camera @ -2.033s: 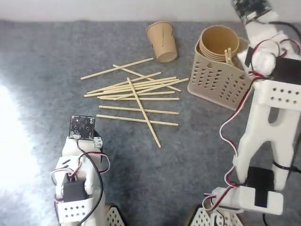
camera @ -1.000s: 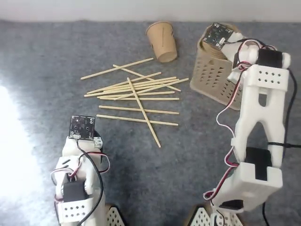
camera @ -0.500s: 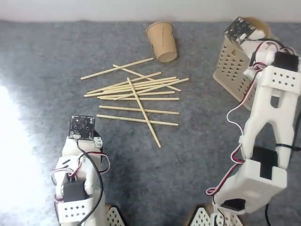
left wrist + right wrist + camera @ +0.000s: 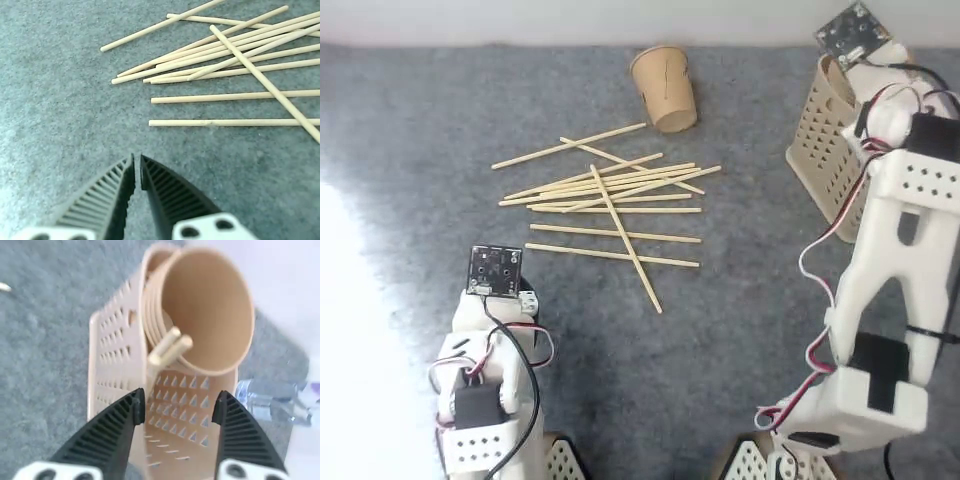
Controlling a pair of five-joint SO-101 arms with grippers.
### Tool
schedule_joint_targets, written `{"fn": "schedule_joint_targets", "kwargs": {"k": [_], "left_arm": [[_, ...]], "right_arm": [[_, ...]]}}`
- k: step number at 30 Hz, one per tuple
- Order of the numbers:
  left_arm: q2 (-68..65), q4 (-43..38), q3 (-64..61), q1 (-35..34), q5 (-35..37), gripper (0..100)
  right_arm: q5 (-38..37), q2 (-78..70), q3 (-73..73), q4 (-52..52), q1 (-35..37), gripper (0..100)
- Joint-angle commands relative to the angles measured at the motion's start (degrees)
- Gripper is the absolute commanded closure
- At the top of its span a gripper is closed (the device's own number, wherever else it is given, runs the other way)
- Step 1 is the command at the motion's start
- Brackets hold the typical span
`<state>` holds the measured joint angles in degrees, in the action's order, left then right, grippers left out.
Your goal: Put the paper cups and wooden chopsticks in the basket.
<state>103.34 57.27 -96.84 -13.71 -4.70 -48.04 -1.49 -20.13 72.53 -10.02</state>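
Note:
One paper cup [image 4: 663,88] lies on its side at the back of the grey mat. Several wooden chopsticks [image 4: 610,195] lie in a loose pile in the middle, also in the left wrist view [image 4: 235,65]. The beige basket [image 4: 820,140] stands upright at the back right under my right arm [image 4: 905,190]. It holds stacked paper cups [image 4: 210,315] and two chopsticks [image 4: 170,346]. My right gripper [image 4: 180,397] is part open above the basket. My left gripper [image 4: 137,162] is shut and empty over the mat, short of the pile.
A clear plastic bottle [image 4: 265,392] lies beyond the basket by the mat's edge. The mat ends at a pale wall [image 4: 520,20] along the back. Bare mat [image 4: 720,350] lies between the two arms.
The right arm swung in over the basket; the basket slid to the right and stayed upright. The left arm, loose cup and chopstick pile stayed put.

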Motion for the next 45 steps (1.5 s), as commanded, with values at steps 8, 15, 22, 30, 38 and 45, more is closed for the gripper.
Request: {"fn": "schedule_joint_targets", "kwargs": {"k": [8,15,22,30,38,45], "left_arm": [[0.8,0.0,0.5,0.1,-0.7,98],[0.8,0.0,0.5,0.1,-0.7,98],[0.8,0.0,0.5,0.2,-0.7,98],[0.8,0.0,0.5,0.3,-0.7,98],[0.8,0.0,0.5,0.3,-0.7,98],[0.8,-0.1,0.5,0.4,-0.7,98]], "right_arm": [[0.9,8.5,-0.6,1.2,14.8,95.3],[0.9,0.0,10.7,-10.1,14.7,95.0],[12.2,-9.6,13.4,-28.3,14.6,95.0],[13.5,-23.3,13.3,-52.6,18.8,95.1],[14.1,-31.3,13.6,-68.4,21.5,99.7],[14.1,-35.5,13.2,-79.3,21.3,99.1]]}}
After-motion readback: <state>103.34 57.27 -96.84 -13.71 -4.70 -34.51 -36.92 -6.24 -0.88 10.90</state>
